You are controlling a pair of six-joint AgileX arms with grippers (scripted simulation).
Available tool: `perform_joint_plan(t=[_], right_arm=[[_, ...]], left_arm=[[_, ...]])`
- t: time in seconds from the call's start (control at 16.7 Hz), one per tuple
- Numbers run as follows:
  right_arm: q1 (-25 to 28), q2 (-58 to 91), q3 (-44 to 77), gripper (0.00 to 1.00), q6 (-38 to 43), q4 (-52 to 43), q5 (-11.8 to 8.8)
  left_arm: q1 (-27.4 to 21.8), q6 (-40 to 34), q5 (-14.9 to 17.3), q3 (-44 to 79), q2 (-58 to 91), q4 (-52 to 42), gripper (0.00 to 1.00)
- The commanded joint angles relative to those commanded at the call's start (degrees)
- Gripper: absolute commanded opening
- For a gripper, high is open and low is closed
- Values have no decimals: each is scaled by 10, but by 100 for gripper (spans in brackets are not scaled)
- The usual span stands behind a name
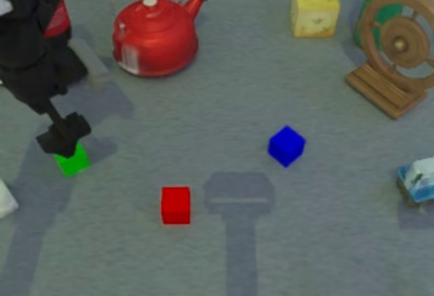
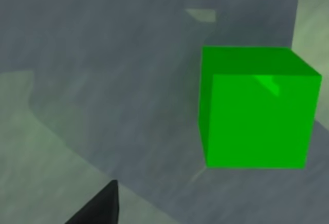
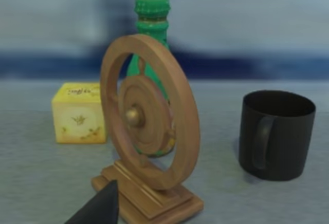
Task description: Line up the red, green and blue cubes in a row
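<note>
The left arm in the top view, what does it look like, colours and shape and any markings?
The left arm is bulky, matte black and made of blocky segments, with a whitish part near its upper end. It narrows to a thin black link ending in a small, boxy black left gripper. No cables or printed markings are visible. In each wrist view only a dark, pointed fingertip shows.
</note>
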Motion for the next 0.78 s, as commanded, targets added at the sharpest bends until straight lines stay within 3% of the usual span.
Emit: perform_joint_plan(t=[0.78], right_arm=[[0,0,0,100,0,0,0]], left_arm=[[4,3,1,-105,75,183,100]])
